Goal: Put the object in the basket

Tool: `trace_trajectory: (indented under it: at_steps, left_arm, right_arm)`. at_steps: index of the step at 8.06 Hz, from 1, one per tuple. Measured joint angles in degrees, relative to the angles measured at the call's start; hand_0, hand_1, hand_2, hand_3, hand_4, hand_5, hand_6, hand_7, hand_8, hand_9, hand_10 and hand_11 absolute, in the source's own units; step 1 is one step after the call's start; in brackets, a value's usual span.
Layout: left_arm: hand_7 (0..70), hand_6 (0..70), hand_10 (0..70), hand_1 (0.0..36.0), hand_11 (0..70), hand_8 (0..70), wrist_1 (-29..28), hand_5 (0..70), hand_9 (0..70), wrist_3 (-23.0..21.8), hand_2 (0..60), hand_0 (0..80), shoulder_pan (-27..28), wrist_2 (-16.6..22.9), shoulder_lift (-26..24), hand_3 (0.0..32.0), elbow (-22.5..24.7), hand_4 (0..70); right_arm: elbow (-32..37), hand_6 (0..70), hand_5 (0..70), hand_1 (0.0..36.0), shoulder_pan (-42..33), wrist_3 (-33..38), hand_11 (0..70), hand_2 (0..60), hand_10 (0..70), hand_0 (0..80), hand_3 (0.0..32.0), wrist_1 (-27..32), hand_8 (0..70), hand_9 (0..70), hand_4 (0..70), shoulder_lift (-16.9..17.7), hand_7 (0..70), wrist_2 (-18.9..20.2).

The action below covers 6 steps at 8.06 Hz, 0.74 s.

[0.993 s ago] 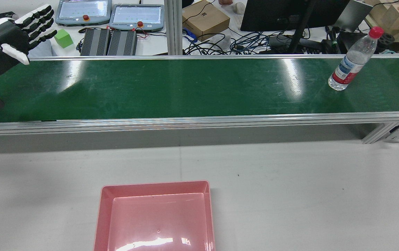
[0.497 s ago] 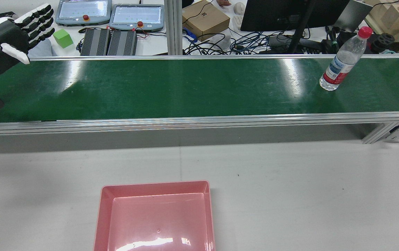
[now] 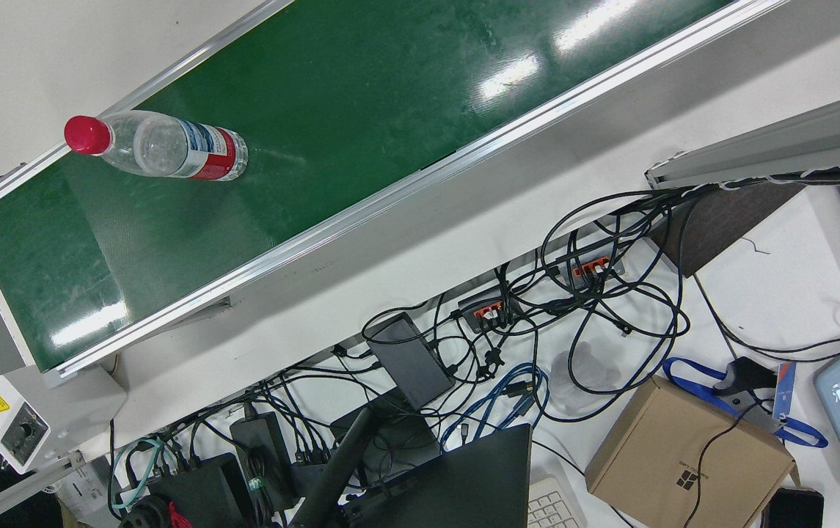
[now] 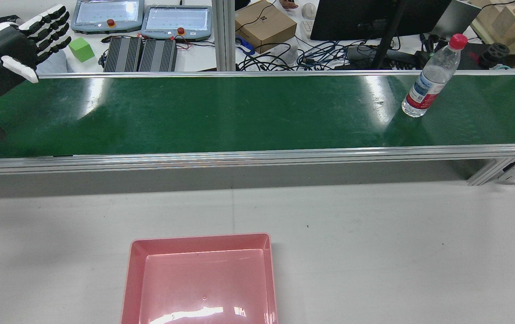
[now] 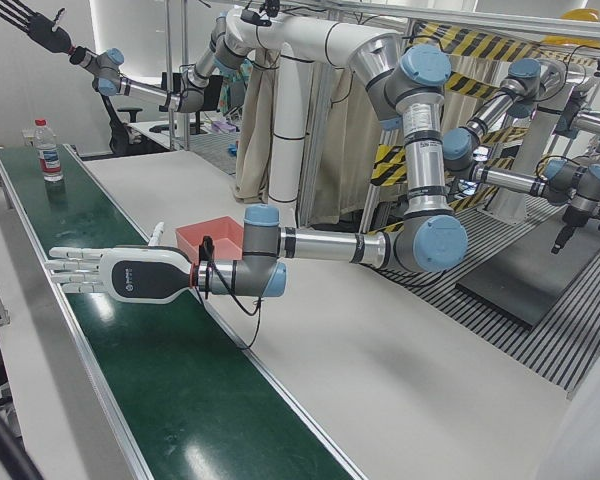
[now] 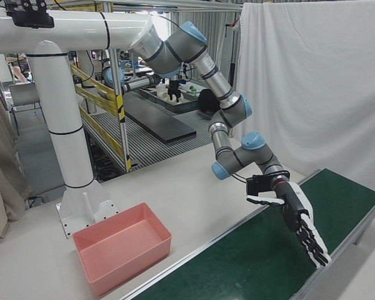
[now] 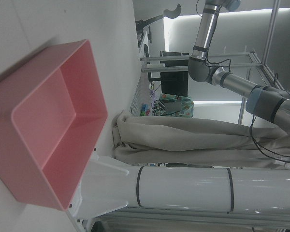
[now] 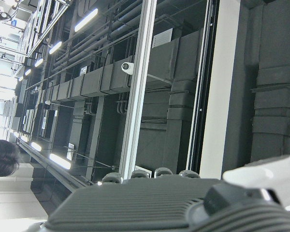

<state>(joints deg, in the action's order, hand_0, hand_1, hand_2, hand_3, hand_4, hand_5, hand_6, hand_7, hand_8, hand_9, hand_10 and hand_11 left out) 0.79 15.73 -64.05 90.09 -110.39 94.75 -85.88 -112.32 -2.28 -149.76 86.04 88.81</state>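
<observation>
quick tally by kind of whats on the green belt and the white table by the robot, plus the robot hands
water bottle, standing on the green belt: 1
pink basket, on the white table: 1
robot hands: 2, the left hand open over the belt, the right hand open and raised high
Total: 4

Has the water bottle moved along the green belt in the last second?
Yes. The water bottle has shifted left along the belt, toward the monitor stand behind it.

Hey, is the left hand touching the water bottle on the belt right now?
Apart. In the rear view the left hand hovers open at the belt's left end; the water bottle stands far right.
</observation>
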Motion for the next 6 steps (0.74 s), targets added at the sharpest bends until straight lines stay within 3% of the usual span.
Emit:
trace_trajectory:
  at_steps: [6]
  left_arm:
    - [0.0, 0.8, 3.3, 4.8, 6.6, 0.0, 0.0, 7.0, 0.0, 0.0, 0.0, 57.6, 0.1, 0.0, 0.0, 0.0, -0.1, 0.0]
  right_arm:
    - [0.0, 0.0, 0.0, 0.0, 0.0, 0.0, 0.0, 0.0, 0.0, 0.0, 0.0, 0.0, 0.0, 0.0, 0.0, 0.0, 0.0, 0.0]
